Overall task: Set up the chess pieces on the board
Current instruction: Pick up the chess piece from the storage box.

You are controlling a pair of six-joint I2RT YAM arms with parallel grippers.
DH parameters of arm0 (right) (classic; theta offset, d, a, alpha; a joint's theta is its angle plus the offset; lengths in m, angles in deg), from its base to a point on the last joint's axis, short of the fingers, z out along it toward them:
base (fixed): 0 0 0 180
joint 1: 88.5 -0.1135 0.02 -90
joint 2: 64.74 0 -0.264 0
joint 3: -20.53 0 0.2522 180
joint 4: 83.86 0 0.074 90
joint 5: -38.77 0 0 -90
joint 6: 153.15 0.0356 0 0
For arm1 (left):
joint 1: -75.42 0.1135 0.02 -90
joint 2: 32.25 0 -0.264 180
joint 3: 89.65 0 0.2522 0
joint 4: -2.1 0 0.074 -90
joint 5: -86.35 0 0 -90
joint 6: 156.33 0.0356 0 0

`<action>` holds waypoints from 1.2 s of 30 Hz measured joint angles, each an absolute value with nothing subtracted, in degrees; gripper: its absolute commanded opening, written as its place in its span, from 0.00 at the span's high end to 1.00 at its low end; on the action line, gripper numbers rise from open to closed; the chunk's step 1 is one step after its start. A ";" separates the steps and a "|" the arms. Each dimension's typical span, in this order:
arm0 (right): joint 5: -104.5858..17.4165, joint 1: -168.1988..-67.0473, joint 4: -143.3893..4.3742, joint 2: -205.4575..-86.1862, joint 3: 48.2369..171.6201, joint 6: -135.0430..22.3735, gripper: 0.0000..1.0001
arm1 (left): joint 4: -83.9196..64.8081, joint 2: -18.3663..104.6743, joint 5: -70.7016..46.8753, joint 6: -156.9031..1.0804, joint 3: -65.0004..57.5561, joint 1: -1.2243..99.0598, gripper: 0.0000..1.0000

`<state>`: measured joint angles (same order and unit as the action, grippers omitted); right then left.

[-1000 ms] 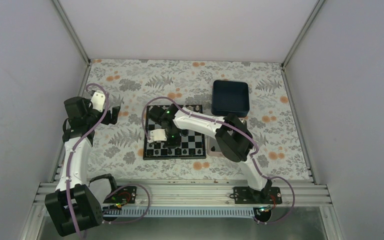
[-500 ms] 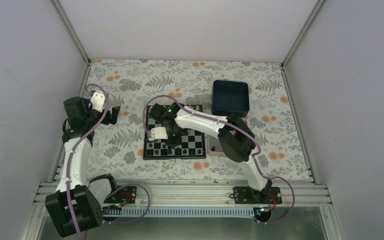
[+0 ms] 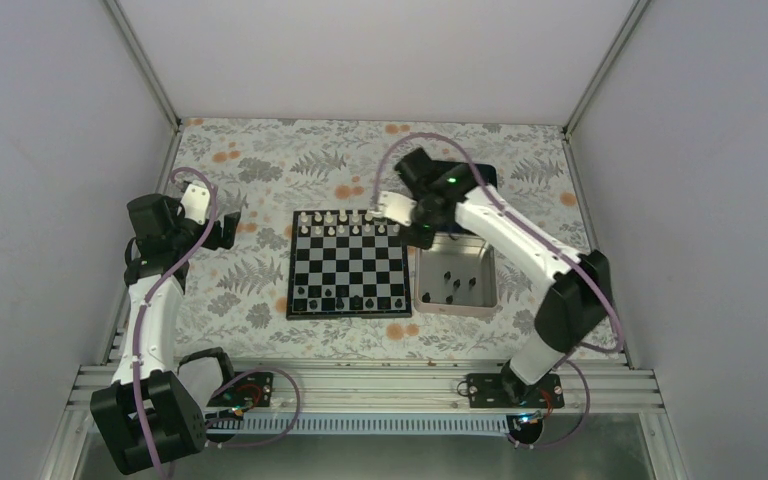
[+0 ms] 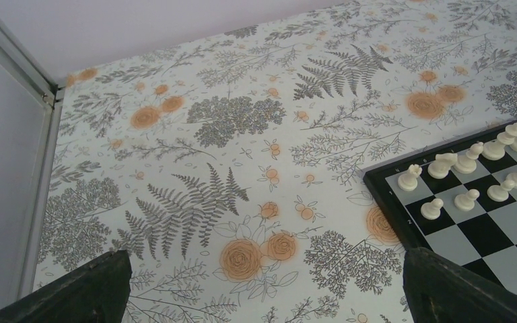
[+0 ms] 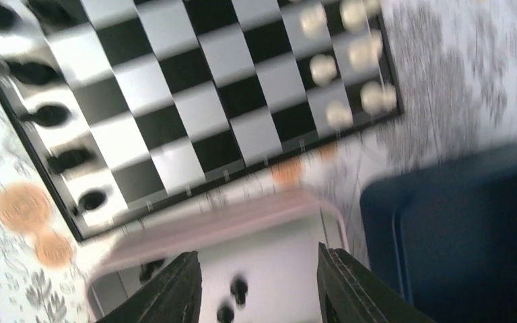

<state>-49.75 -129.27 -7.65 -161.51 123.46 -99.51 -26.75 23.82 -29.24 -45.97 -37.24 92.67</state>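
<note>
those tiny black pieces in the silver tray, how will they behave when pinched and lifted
The black pieces look smaller than one board square, so probably very light and easily knocked over or skidded across the tray. They seem rigid and rounded, so a tipped one may roll or slip from a pinch.

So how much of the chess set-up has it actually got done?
Partly. White pieces stand on the far two rows of the board, and a few black pieces stand along its near edge. Nothing is in hand: the right gripper hovers open and empty above the silver tray. Left: the loose black pieces in that tray.
</note>
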 measured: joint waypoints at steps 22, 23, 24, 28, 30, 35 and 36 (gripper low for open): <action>-47.50 -111.22 -21.09 -153.69 90.13 -99.53 0.52 | -26.77 23.95 -29.78 -45.97 -37.24 92.67 0.00; -47.35 -111.22 -21.57 -154.02 90.13 -99.53 0.52 | -26.77 23.95 -29.78 -45.97 -37.24 92.67 0.00; -47.21 -111.19 -22.03 -154.45 90.11 -99.53 0.52 | -26.77 23.95 -29.78 -45.97 -37.24 92.67 0.00; -47.00 -111.13 -23.34 -156.38 90.13 -99.53 0.56 | -26.77 23.95 -29.78 -45.97 -37.24 92.72 0.00; -46.93 -110.93 -23.93 -157.08 90.13 -99.57 0.61 | -26.77 23.95 -29.78 -45.97 -37.24 92.72 0.00; -46.69 -110.76 -24.65 -158.52 90.19 -99.55 0.71 | -26.77 23.95 -29.78 -45.97 -37.24 92.80 0.00; -46.52 -110.76 -24.78 -158.78 90.19 -99.68 0.72 | -26.77 23.95 -29.78 -45.97 -37.24 92.87 0.00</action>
